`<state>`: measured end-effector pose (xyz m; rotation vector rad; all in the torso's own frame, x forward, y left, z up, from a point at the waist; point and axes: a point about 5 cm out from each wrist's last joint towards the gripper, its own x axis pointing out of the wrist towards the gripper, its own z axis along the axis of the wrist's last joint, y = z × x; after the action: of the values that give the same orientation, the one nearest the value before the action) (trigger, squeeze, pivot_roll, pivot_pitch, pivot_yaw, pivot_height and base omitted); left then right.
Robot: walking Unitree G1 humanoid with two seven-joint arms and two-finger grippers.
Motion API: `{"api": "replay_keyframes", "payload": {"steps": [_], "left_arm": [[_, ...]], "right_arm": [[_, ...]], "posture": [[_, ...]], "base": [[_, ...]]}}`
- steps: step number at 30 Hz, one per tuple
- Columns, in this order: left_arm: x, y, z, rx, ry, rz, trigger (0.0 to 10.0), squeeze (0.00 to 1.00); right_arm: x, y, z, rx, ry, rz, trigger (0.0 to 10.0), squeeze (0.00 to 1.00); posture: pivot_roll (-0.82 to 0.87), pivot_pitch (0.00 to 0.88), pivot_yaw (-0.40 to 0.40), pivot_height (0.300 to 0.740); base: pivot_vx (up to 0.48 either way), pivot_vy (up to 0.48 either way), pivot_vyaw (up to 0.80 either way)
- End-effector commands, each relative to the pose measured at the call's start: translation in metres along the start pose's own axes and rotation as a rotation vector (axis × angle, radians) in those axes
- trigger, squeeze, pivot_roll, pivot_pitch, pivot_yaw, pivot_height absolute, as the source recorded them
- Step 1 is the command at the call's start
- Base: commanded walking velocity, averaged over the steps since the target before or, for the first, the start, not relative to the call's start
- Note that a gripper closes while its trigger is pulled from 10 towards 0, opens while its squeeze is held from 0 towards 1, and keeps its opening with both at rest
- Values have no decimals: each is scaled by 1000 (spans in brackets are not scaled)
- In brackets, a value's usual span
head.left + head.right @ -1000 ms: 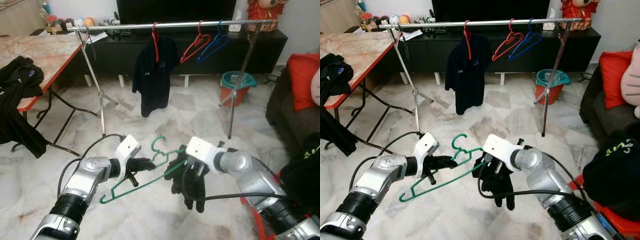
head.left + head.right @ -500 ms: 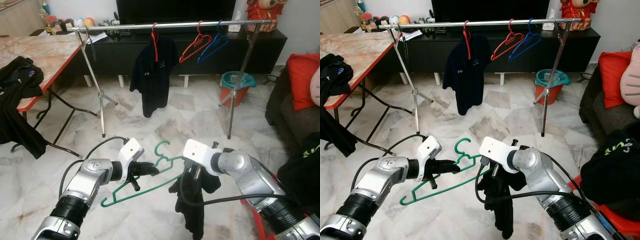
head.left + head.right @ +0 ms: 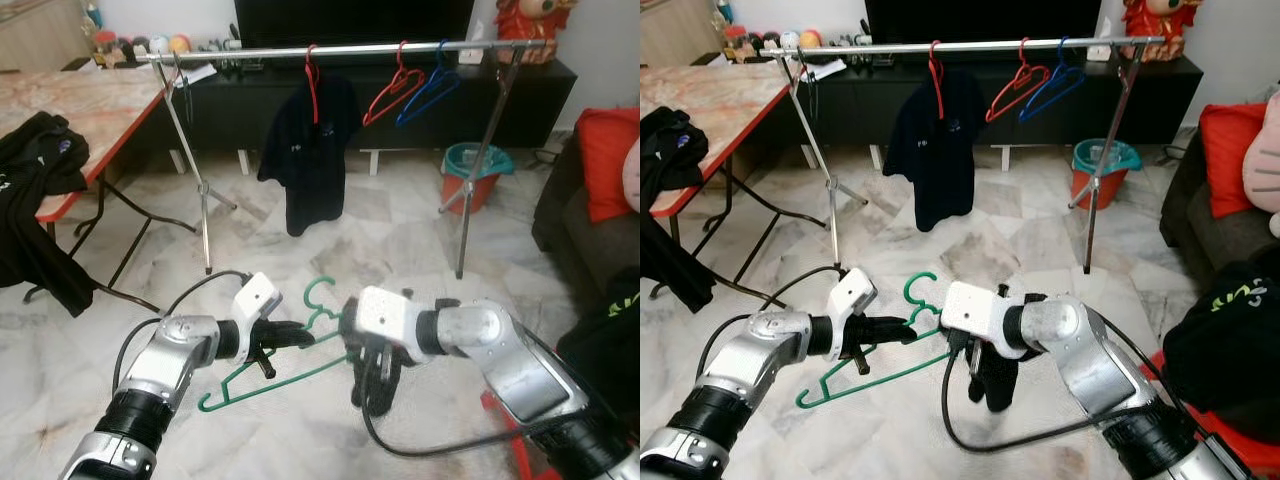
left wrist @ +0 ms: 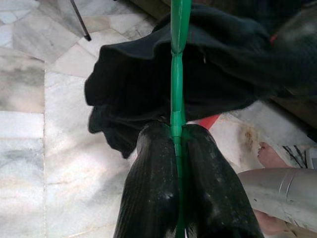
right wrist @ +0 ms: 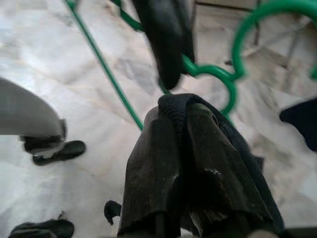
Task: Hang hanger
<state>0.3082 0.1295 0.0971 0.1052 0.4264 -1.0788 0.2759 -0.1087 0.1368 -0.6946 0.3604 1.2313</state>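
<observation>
A green hanger (image 3: 262, 373) is held low over the floor, with my left gripper (image 3: 297, 332) shut on its shoulder just below the hook. In the left wrist view the green bar (image 4: 177, 74) runs between both fingers (image 4: 153, 193). My right gripper (image 3: 371, 366) is shut on a black garment (image 3: 990, 378), which bunches under it right beside the hanger's hook. The cloth folds over its fingers (image 5: 148, 173) in the right wrist view, touching the hanger (image 5: 218, 75). The clothes rail (image 3: 340, 48) stands farther ahead.
On the rail hang a black shirt (image 3: 305, 150) on a red hanger, an empty red hanger (image 3: 385, 95) and a blue hanger (image 3: 430, 90). At the left stands a table (image 3: 90, 100) with dark clothes (image 3: 35, 170). A teal bucket (image 3: 475, 160) and a sofa (image 3: 575, 225) sit right.
My right gripper has moved left, up against the hanger, and the black garment that dangled long below it is now bunched shorter. The left gripper keeps its hold on the hanger.
</observation>
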Motion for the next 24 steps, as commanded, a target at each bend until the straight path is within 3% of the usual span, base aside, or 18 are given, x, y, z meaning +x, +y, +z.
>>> {"api": "replay_keyframes", "payload": {"steps": [1,6,9,10,12,17,24], "left_arm": [[2,-2,9,5,-38,-18,10000,0],[0,-4,10,3,-42,-42,10000,0],[-6,-5,10,7,-36,-66,10000,0],[-6,-5,10,7,-36,-66,10000,0],[-11,-5,7,14,-15,-78,10000,0],[-17,-4,5,15,-2,-84,10000,0],[-14,-6,6,16,4,-87,10000,0]], "right_arm": [[3,13,24,-68,-123,94,10000,0],[0,-4,8,-89,-22,-29,10000,0],[-11,-28,-16,-135,151,-177,10000,0],[-11,-28,-16,-135,151,-177,10000,0],[-22,-41,-30,-154,250,-248,10000,0],[-26,-47,-33,-159,259,-280,10000,0],[-15,-48,-22,-191,210,-258,10000,0]], "posture": [[-24,0,35,740],[-26,0,36,740],[-27,0,37,740],[-27,0,37,740],[-23,0,35,740],[-22,0,34,740],[-21,0,34,740]], "base": [[0,0,0],[0,0,0],[0,0,0],[0,0,0],[0,0,0],[0,0,0],[0,0,0]]}}
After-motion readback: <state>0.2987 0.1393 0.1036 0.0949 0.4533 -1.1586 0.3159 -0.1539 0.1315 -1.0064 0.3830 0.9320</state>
